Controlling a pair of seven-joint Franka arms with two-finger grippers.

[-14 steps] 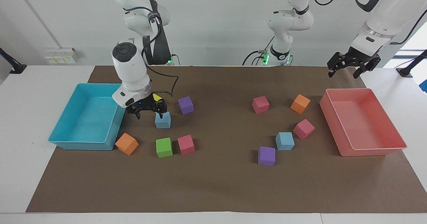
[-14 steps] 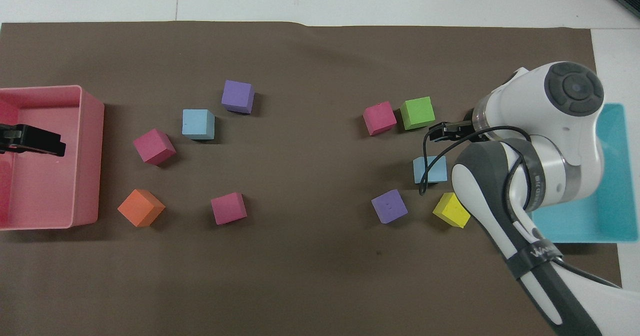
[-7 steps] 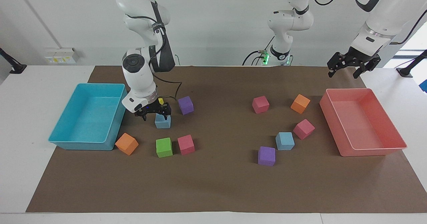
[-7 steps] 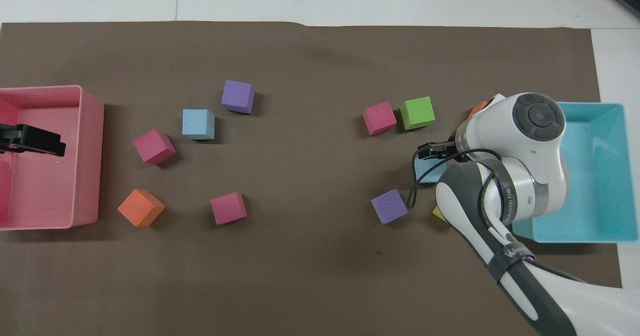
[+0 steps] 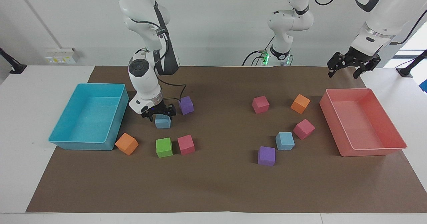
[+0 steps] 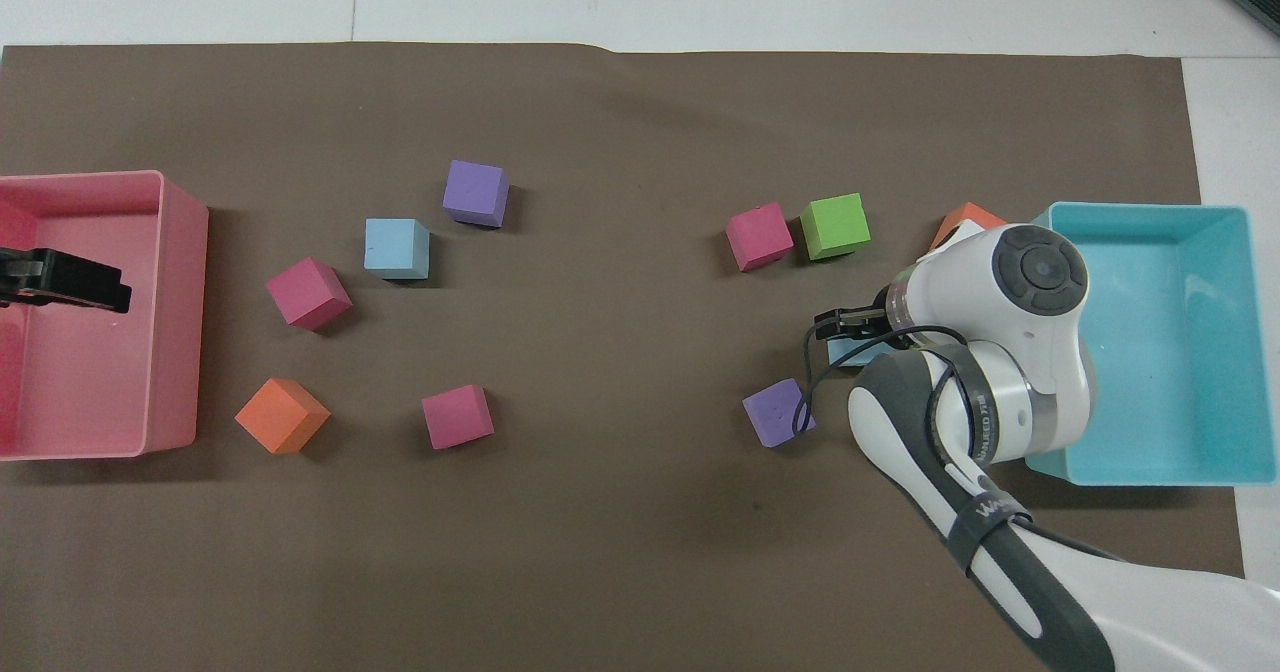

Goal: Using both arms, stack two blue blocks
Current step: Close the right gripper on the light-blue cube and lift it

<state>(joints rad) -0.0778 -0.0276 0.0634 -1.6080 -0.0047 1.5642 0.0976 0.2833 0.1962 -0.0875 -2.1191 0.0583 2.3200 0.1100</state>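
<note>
Right gripper (image 5: 159,112) low over first blue block (image 5: 162,121), fingers spread either side of its top, released; contact cannot be told. That block sits toward the right arm's end of the bench (image 5: 217,187), purple cube (image 5: 185,105) at its 1 o'clock in the facing view, turquoise tray (image 5: 63,140) beside. Left gripper (image 5: 353,64) hangs over pink tray (image 5: 370,150), fingers apart, holding nothing; arm waits. Second blue block (image 5: 285,141) lies toward the left arm's end, farther out.
</note>
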